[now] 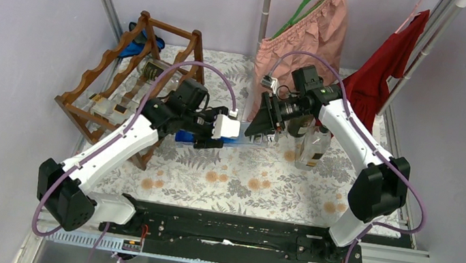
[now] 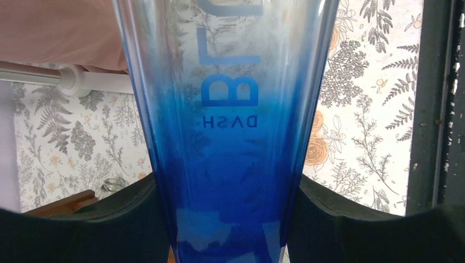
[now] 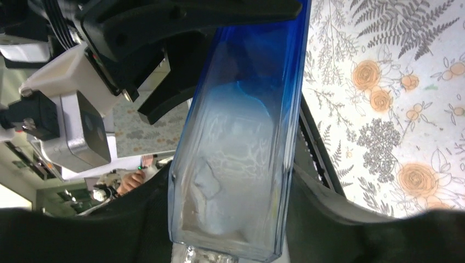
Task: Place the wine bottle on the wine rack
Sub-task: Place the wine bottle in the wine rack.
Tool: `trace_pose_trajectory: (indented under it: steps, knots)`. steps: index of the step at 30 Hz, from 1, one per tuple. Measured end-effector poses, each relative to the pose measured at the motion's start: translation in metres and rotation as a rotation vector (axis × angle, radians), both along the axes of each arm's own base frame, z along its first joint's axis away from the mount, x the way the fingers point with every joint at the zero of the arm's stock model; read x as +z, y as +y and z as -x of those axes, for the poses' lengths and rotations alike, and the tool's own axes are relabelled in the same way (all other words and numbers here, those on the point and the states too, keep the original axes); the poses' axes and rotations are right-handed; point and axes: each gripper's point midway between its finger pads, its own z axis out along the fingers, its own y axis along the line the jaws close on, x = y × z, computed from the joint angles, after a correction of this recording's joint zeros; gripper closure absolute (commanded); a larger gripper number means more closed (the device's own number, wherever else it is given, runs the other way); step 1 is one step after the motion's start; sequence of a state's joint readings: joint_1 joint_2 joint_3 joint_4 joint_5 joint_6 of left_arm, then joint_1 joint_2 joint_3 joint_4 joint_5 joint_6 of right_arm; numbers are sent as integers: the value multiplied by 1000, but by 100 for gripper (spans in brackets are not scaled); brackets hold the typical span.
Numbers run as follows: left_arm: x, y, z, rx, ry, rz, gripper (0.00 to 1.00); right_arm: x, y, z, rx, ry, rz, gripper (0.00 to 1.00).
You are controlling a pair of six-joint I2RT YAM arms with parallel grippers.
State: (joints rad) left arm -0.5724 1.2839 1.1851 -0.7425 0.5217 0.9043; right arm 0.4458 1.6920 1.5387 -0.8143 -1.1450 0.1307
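We judge the task to be about midway. The wine bottle point(image 1: 246, 141) is off the desk point(image 1: 243, 188) and hangs in the air at the centre of the top view, between the two arms. It is not yet on the wine rack point(image 1: 130, 83), which stands at the left of the frame with other bottles lying in its tiers.

The left gripper point(image 1: 205, 138) is clenched on the deep-blue end of the bottle. In its wrist view the glass sits tight between both dark fingers point(image 2: 109, 219). The right gripper point(image 1: 256, 129) grasps the clear end, and in its own view the pads point(image 3: 340, 219) press against both sides with no gap showing. So both arms have the bottle at once, and it looks like a handover or a shared carry.

What is left is to carry the bottle left to the rack and lay it in a free cradle.

The bottle lies nearly level. Its long axis runs left to right across the top view, with the blue end toward the rack and the clear end toward the right. We cannot tell for sure which end is the neck.
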Motion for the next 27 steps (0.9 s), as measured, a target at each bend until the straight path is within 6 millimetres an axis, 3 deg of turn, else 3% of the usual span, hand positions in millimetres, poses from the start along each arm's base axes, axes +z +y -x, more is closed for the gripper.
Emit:
trace_pose_trajectory:
  steps: [2, 5, 11, 14, 21, 27]
  knots:
    - [-1, 1, 1, 0, 4, -11, 82, -1, -1, 1, 1, 14, -2, 91]
    - [0, 2, 2, 16, 16, -13, 56, 0, 0, 2, 6, 23, -19, 98]
    - [3, 2, 5, 51, 47, 7, 13, 3, 2, 0, 9, 37, -59, 100]
    - [19, -2, 4, 76, 15, 79, 6, 0, 5, -3, 14, 19, -80, 100]
    - [60, -8, 3, 116, -66, 223, 1, -23, 11, -9, -32, 62, -77, 100]
    - [72, -9, 1, 164, -45, 263, 1, -23, 13, -12, -46, 64, -82, 100]
